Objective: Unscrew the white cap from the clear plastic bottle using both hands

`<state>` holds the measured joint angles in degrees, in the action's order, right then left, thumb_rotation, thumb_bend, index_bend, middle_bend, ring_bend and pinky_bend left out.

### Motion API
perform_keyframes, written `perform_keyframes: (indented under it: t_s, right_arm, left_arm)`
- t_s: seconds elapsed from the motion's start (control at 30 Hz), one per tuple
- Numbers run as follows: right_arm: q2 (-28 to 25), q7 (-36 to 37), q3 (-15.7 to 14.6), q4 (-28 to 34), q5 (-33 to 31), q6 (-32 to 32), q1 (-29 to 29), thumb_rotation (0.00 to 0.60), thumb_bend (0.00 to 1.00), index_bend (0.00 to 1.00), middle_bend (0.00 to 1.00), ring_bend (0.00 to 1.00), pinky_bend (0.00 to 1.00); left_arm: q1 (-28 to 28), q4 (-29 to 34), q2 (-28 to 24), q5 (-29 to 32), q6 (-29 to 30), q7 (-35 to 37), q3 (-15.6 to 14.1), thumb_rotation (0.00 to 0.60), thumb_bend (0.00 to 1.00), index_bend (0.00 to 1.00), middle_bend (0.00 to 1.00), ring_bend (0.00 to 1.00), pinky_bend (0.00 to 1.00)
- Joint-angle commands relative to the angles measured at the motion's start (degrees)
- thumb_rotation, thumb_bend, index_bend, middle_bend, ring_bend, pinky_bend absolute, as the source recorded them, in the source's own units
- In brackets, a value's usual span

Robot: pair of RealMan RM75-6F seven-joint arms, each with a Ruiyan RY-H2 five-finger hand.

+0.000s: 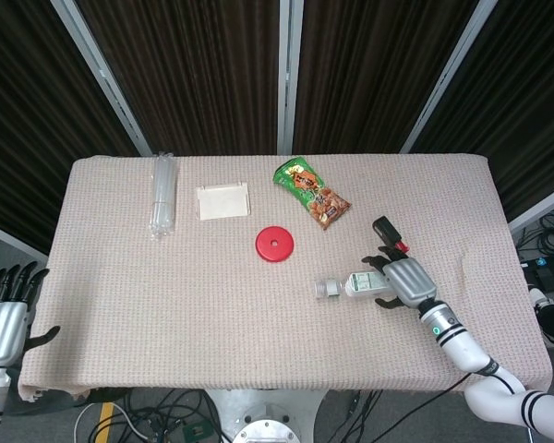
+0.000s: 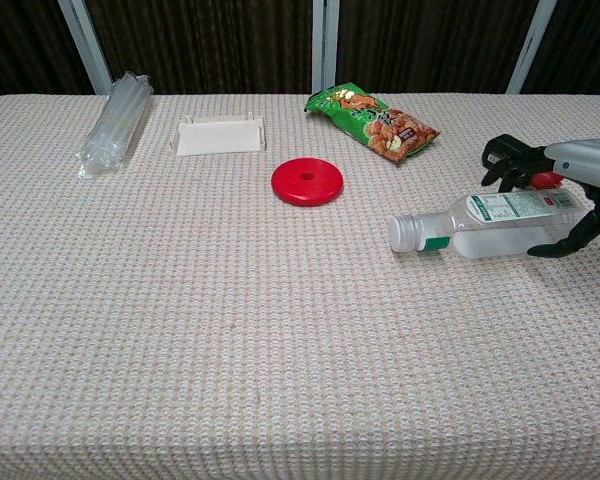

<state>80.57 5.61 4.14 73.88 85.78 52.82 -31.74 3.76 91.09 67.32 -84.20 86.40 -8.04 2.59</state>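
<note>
On the surface [image 1: 166, 305]: bundle of tubes [image 1: 162, 194] far left at the back, tray [image 1: 222, 201] just right of it, snack bag [image 1: 312, 193] further right. Disc [image 1: 274, 244] in front, between tray and bag. Bottle [image 1: 369, 283] lying on its side right of the disc, nearer the front, cap [image 1: 329, 289] pointing left. Small dark bottle [image 1: 386, 231] behind it. Right hand [image 1: 402, 277] over the bottle's base end. Left hand [image 1: 5, 318] off the front-left corner.

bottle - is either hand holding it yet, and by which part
Not clearly. The right hand straddles the bottle's base end, fingers above and thumb below, but the bottle lies on the table and a closed grip cannot be told. The left hand holds nothing.
</note>
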Motion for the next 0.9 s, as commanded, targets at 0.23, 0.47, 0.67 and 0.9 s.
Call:
perform_keyframes:
  t_s: [0.23,0.47,0.67,0.9]
  right_arm:
    - [5.5,12.1,-1.4,-8.7,4.9,8.7,1.1,0.600,0.29,0.53,0.52,0.34,0.41]
    - [7.8,26.0,-2.0,-11.0,9.5,17.5,1.3,0.600,0.32,0.58,0.54,0.37,0.45]
    - [10.4,35.8,-2.4,-10.7,12.2,20.2,-0.8,0.600,0.33,0.58,0.54,0.37,0.45]
    - [12.8,39.3,-1.7,-8.7,13.3,20.1,-4.3,0.600,0.35,0.58,0.54,0.39,0.46]
  left_arm:
    - [0.8,0.3,-0.4,-1.1,-0.5,0.9,0.2,0.600,0.00,0.15,0.07,0.00,0.00]
    - [3.8,0.9,-0.6,-4.5,-0.9,3.8,1.7,0.600,0.00,0.15,0.08,0.00,0.00]
    - [8.7,0.9,1.5,-10.0,-2.1,10.4,3.0,0.600,0.00,0.16,0.09,0.00,0.00]
    - [14.8,-0.4,5.3,-14.7,-3.9,14.6,4.6,0.600,0.00,0.16,0.09,0.00,0.00]
